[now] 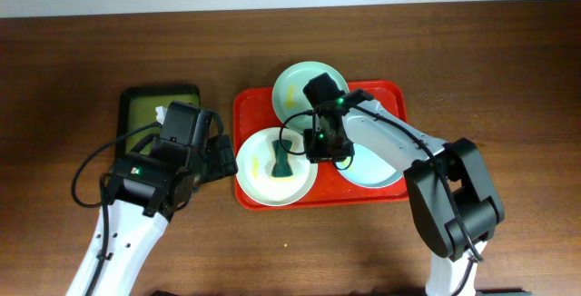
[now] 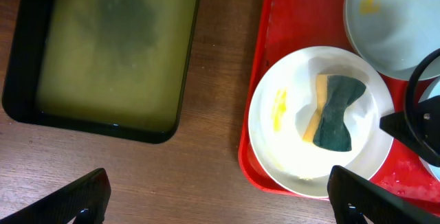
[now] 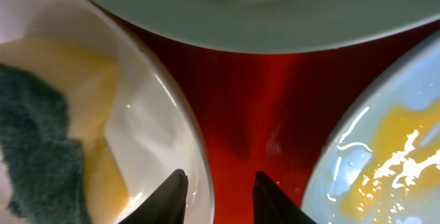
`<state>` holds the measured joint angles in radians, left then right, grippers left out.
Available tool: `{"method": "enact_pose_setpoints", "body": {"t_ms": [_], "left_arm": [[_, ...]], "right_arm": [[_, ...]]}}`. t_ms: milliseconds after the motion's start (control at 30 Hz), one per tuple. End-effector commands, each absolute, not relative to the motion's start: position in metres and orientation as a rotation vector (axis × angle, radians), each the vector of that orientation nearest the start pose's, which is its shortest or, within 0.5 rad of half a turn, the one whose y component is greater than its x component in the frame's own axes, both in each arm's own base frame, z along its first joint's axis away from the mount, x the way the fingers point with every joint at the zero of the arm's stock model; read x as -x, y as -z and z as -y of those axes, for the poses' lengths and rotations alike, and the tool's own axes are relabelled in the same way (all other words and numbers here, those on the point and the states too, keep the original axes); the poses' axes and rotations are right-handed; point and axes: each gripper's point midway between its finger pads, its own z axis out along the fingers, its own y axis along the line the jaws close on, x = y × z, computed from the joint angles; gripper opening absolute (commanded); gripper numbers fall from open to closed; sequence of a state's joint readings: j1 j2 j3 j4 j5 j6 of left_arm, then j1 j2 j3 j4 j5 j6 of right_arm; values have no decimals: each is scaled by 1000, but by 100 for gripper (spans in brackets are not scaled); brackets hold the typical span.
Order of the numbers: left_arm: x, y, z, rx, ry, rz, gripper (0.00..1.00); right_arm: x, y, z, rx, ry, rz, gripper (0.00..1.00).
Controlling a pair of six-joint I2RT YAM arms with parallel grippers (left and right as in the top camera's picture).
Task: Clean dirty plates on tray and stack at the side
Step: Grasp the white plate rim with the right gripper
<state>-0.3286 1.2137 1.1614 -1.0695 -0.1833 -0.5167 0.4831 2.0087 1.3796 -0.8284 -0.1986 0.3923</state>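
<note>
Overhead, the red tray (image 1: pixel 388 96) is lying with its long axis running left to right, parallel to the far edge of the counter (image 1: pixel 508 60). A strip of bare wood is showing between it and the smaller olive-green tray (image 1: pixel 145 110) on its left, and wider wood is lying open to the right and in front.

The three plates are crowding the red tray. The white plate (image 1: pixel 259 176) is sitting at the near-left corner, its edge reaching the left rim. One mint plate (image 1: pixel 295 87) is sticking out past the far rim. The other mint plate (image 1: pixel 363 176) is filling the near-right part, mostly under the right arm.

A green-and-yellow sponge (image 1: pixel 280 162) is lying on the white plate, its long axis pointing roughly from far to near. A yellow smear (image 2: pixel 280 107) is streaking the plate beside it, running the same way.

The right tool (image 1: pixel 327 151) is hanging low between the white plate and the near-right mint plate. Its fingers are slightly spread, and the white plate's rim and red tray are showing between them. The left tool (image 1: pixel 222 155) is hovering over the wood between the two trays, fingers spread wide and holding nothing.
</note>
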Motion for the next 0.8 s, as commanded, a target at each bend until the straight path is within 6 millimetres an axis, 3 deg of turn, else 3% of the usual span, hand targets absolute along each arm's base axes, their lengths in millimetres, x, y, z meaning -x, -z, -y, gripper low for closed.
{"method": "enact_pose_setpoints", "body": {"t_ms": [0, 267, 567, 700, 767], "left_arm": [[-277, -189, 62, 301, 37, -2647, 99], [-278, -182, 63, 300, 29, -2671, 99], [-280, -167, 73, 287, 62, -2738, 100], [-279, -153, 85, 250, 120, -2806, 87], [-282, -147, 97, 164, 187, -2833, 85]], "right_arm": [[-328, -11, -215, 231, -359, -3104, 33], [-326, -4, -214, 276, -380, -3096, 33], [-327, -4, -210, 312, -631, -3084, 24], [-324, -4, -211, 354, -715, -3068, 25], [-322, 1, -211, 360, -716, -3064, 25]]}}
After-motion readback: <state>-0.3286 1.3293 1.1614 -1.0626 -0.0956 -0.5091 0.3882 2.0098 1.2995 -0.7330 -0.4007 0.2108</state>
